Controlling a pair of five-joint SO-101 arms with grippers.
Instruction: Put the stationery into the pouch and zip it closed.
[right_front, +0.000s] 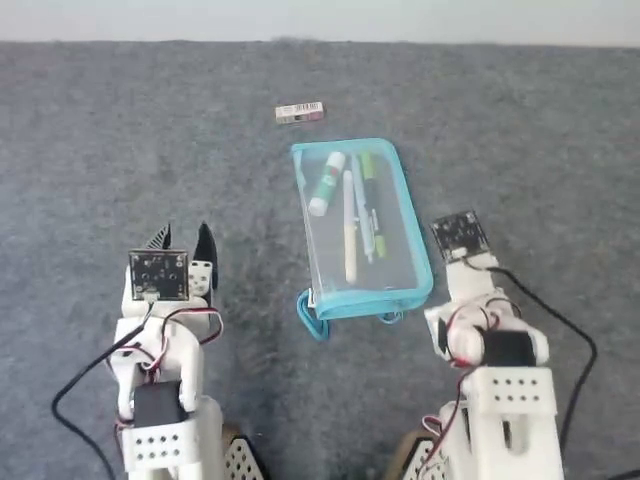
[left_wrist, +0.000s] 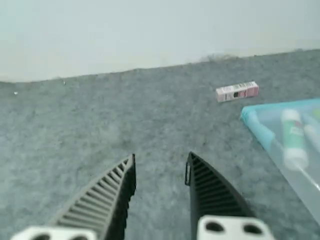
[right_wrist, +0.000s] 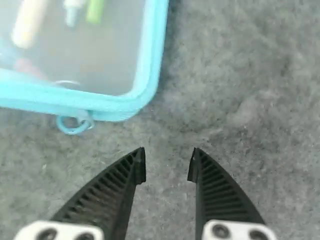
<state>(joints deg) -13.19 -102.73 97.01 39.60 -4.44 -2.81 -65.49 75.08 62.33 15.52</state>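
Mostly, the packing looks done: a glue stick and several pens lie inside the clear, teal-edged pouch, which rests flat on the grey felt. One small boxed item, likely an eraser, lies outside on the felt, well ahead of the left claw and just past the pouch's far end. As I judge it, that piece is left to go in, and then the zip must be closed. I cannot tell whether the zip is already run shut. Its ring pull sits at the pouch's near corner, just ahead of the right claw and a little to one side. Both claws are parted by a moderate gap with nothing between the jaws. Each hangs over bare felt, touching neither pouch nor stationery. The pouch lies between the two claws, nearer the right one.
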